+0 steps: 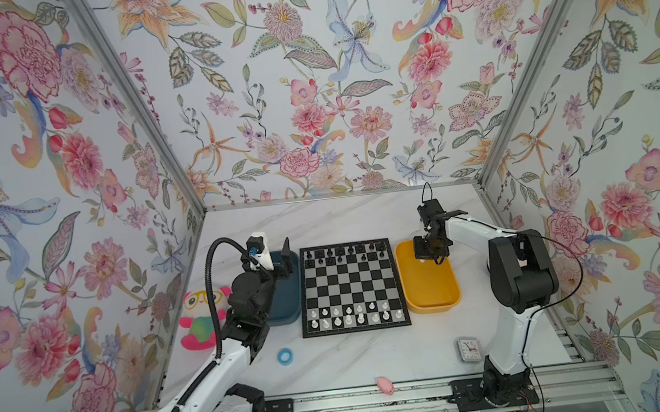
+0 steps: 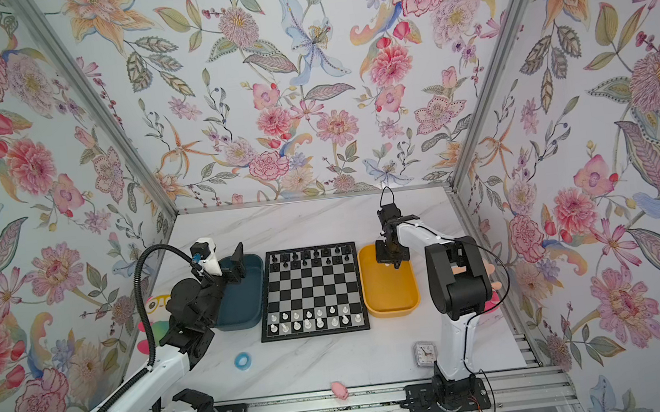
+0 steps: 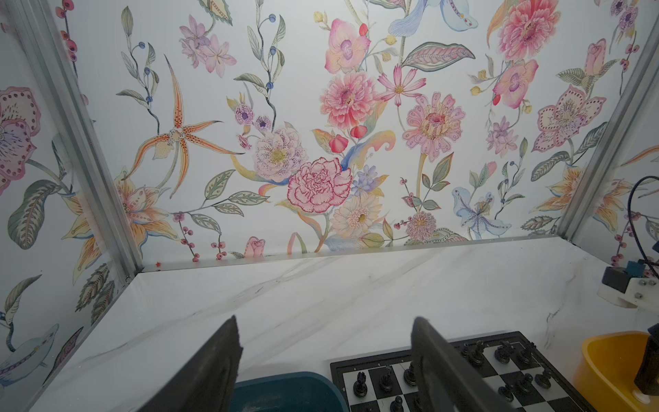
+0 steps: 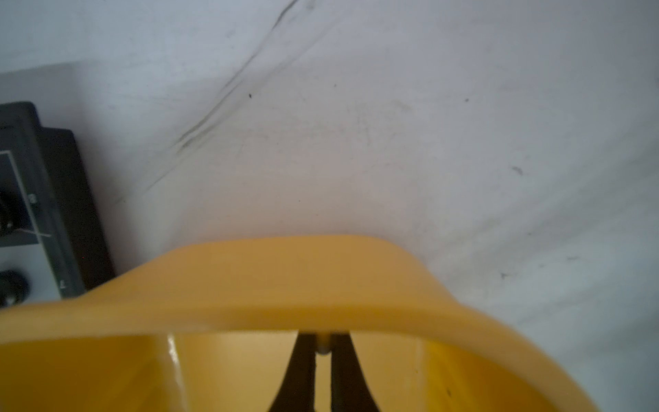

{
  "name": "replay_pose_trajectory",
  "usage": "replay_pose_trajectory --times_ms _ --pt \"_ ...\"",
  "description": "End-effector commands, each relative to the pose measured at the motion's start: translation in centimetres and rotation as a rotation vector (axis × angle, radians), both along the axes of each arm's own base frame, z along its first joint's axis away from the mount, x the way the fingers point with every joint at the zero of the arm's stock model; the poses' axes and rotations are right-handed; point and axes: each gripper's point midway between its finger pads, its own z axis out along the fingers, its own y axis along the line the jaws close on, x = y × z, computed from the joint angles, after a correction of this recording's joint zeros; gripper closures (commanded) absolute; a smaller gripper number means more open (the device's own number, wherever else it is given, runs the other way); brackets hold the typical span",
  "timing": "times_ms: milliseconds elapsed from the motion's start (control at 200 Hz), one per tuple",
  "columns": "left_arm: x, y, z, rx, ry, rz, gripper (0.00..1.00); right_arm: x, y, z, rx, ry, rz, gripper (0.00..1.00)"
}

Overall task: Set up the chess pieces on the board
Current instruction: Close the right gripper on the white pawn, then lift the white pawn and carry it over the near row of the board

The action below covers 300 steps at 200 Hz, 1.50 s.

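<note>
Fingertips (image 4: 303, 351) of right hand (image 4: 323, 339) pinching white chess piece (image 4: 323, 347), yellow bin (image 4: 271, 281) around hand, pinch clear only in wrist view, top views too coarse, left hand (image 3: 325, 323) spread, teal bin (image 3: 285, 387) below it.

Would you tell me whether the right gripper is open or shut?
Shut on a white chess piece: the right gripper pinches it, jaws nearly touching, down inside the yellow bin.

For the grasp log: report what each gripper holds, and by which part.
Right gripper: jaws shut on a white chess piece inside the yellow bin, pinched at their tips; which part of it cannot be told. Left gripper: jaws open, nothing held.
</note>
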Motion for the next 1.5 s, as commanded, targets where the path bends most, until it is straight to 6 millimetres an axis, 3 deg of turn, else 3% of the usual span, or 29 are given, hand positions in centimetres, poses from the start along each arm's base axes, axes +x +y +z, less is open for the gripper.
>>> replay_pose_trajectory --times_ms 0,420,946,1241,1496 --pt "-0.1 0.0 1.1 0.001 -0.029 0.0 0.24 0.0 0.2 0.8 0.005 -0.001 0.005 1.0" --pt "-0.3 0.3 1.1 -0.001 -0.03 0.01 0.24 -0.6 1.1 3.3 -0.023 -0.025 0.041 1.0" --pt "-0.6 0.0 1.3 -0.008 -0.013 -0.011 0.24 -4.1 3.1 6.5 -0.028 -0.029 0.121 1.0" --pt "-1.2 0.4 1.5 -0.017 0.007 0.0 0.24 -5.6 5.5 8.2 -0.016 -0.048 0.182 1.0" --pt "-1.2 0.5 0.9 -0.021 0.051 0.002 0.24 -8.1 7.1 9.8 -0.009 -0.05 0.234 1.0"
